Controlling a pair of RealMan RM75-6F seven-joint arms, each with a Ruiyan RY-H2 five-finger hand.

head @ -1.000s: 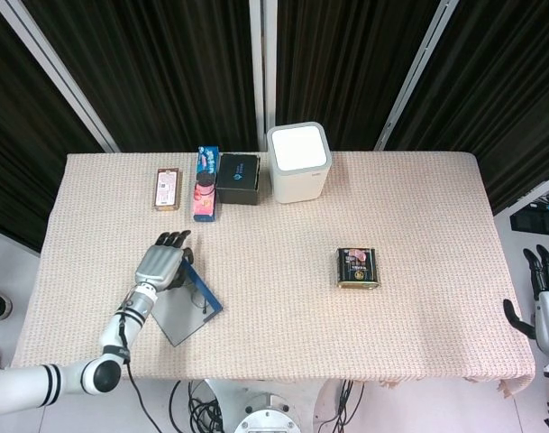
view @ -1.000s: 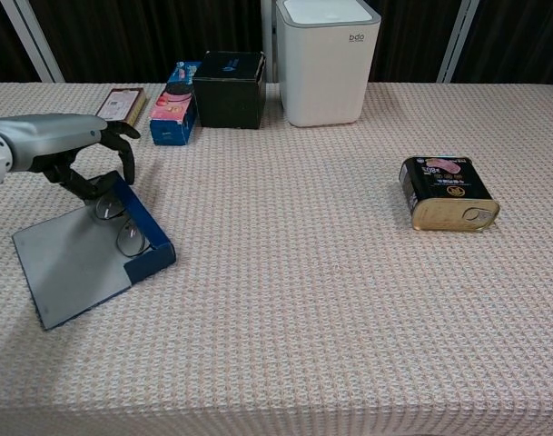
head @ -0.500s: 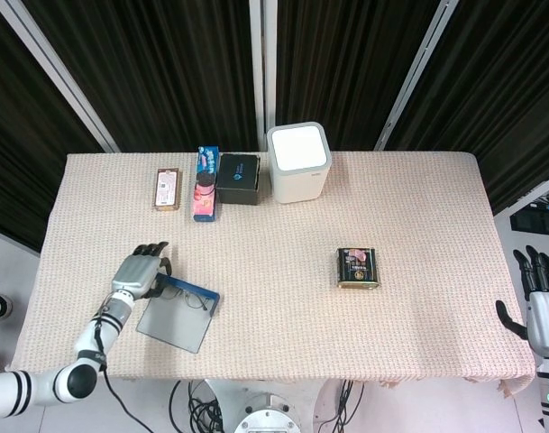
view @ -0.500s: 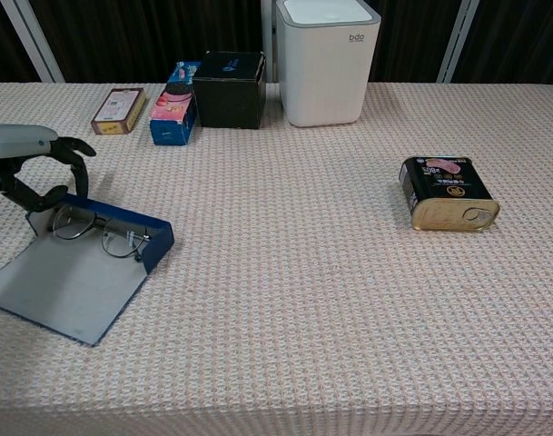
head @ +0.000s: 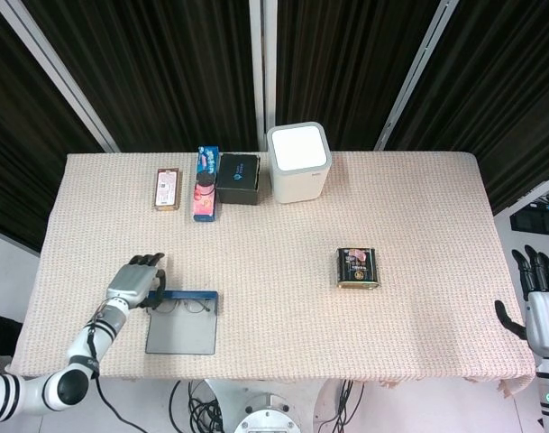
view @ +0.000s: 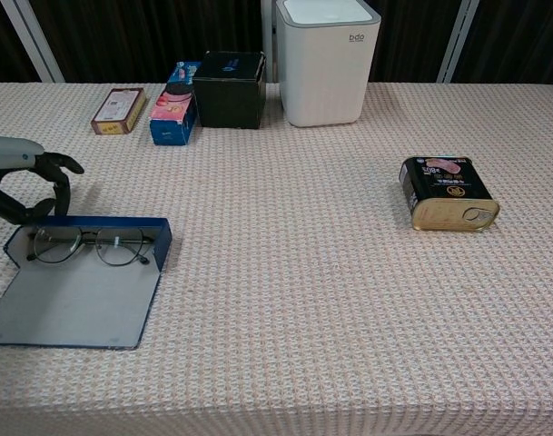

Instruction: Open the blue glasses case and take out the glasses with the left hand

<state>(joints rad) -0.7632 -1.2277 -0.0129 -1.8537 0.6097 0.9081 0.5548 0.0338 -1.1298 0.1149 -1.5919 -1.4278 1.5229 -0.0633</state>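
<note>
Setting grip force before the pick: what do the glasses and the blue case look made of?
The thin-rimmed round glasses look like dark metal wire with clear lenses: very thin frame. The open blue glasses case seems rigid board or plastic, matte, with a grey lining: its flap lies flat, edges straight. Left hand is at its rear corner.

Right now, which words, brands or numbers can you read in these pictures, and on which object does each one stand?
"bdo": on the front of the white bin.
Tin can: print on its label, too blurred to read.
Black box, blue and pink box, small brown box: printing too small to read.
</note>
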